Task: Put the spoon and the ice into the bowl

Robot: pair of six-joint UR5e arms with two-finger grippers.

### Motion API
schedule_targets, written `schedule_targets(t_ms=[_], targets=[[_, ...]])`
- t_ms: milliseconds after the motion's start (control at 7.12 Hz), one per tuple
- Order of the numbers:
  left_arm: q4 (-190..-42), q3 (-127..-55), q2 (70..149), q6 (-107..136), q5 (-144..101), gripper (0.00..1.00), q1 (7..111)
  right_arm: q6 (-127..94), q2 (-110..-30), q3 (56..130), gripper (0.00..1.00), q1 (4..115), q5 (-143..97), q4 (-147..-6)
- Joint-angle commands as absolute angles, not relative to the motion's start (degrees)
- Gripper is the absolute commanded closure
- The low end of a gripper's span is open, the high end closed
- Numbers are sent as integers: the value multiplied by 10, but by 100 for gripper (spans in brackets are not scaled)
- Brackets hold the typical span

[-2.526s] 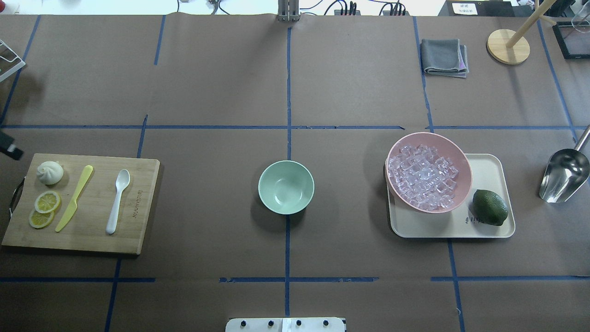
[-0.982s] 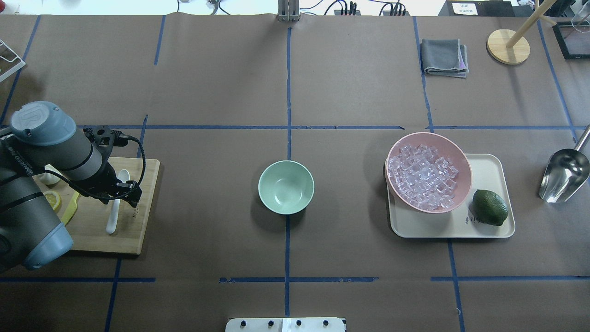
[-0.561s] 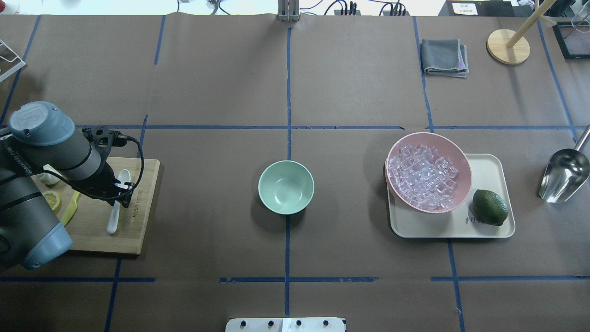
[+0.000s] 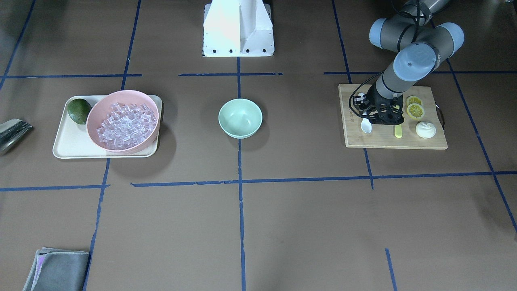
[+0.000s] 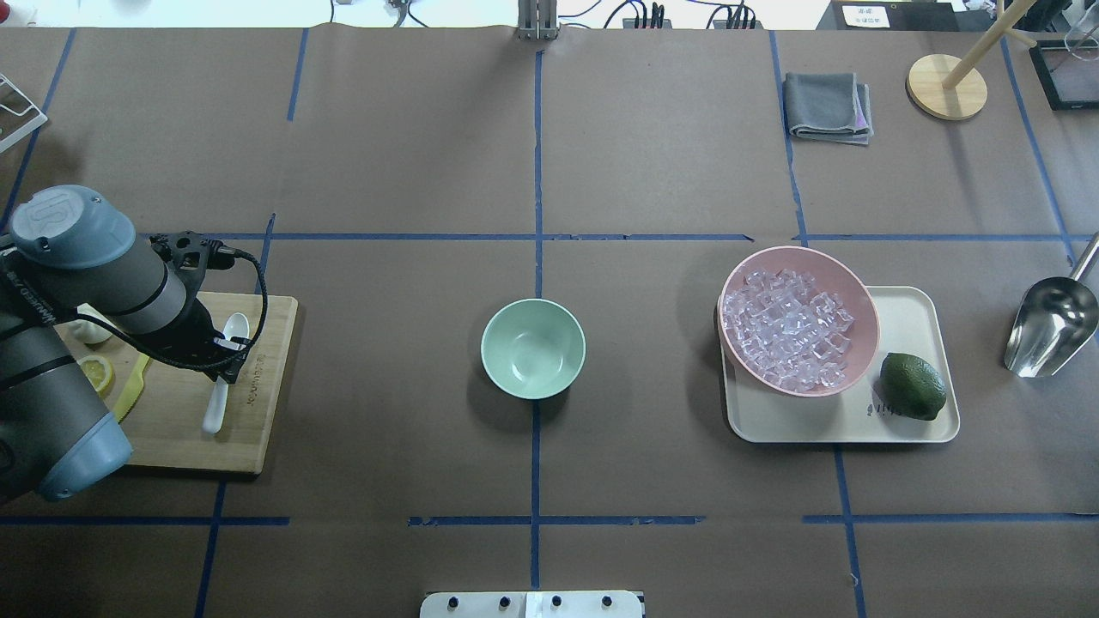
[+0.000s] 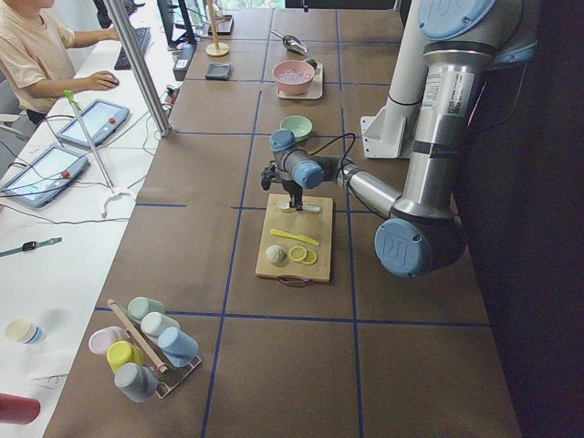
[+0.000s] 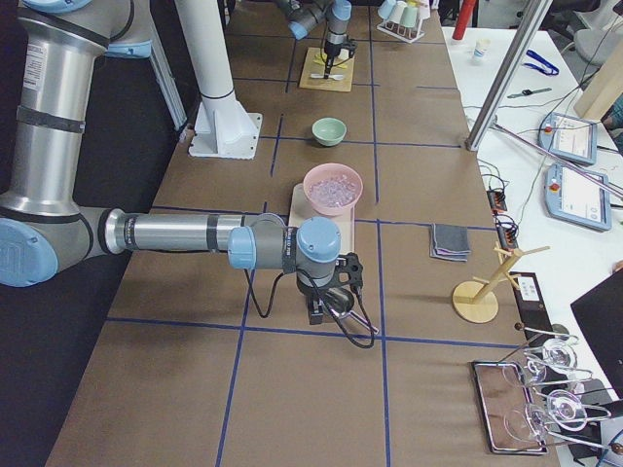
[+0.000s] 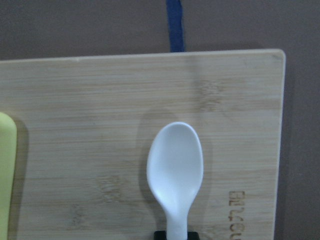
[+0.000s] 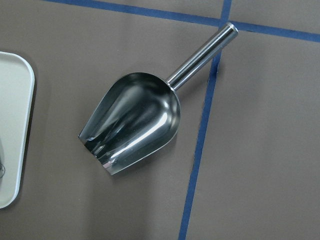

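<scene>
One slim white plastic spoon (image 8: 175, 165) has its oval scoop over the one bamboo board (image 5: 172, 429), its neck clamped in the left gripper (image 5: 227, 367). One smooth round mint bowl (image 5: 515, 330) stands mid-table. Many clear, glassy ice cubes (image 5: 786, 330) fill one pink bowl (image 5: 850, 283). One shiny steel scoop (image 9: 132, 122) lies below the right gripper (image 7: 326, 309); that one is wide open.

left claw (image 5: 228, 369) low, pointing down | right claw (image 7: 323, 309) raised, wide open
</scene>
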State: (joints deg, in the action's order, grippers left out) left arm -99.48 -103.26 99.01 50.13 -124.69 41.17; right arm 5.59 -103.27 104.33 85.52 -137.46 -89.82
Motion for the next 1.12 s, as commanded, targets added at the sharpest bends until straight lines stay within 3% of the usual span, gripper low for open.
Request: schedule_targets(t_ms=[0, 421, 702, 982], targets=[[-989, -1058, 1043, 552, -1252, 100, 412, 55, -1033, 1043, 1, 855, -1375, -898], [-949, -993, 1233, 630, -1250, 100, 353, 55, -1033, 1044, 1, 854, -1375, -898], [-945, -890, 1347, 631, -1249, 100, 332, 55, -1032, 1043, 1, 853, -1375, -898], [-947, -885, 1361, 655, -1247, 99, 306, 55, -1032, 1042, 1, 851, -1393, -898]])
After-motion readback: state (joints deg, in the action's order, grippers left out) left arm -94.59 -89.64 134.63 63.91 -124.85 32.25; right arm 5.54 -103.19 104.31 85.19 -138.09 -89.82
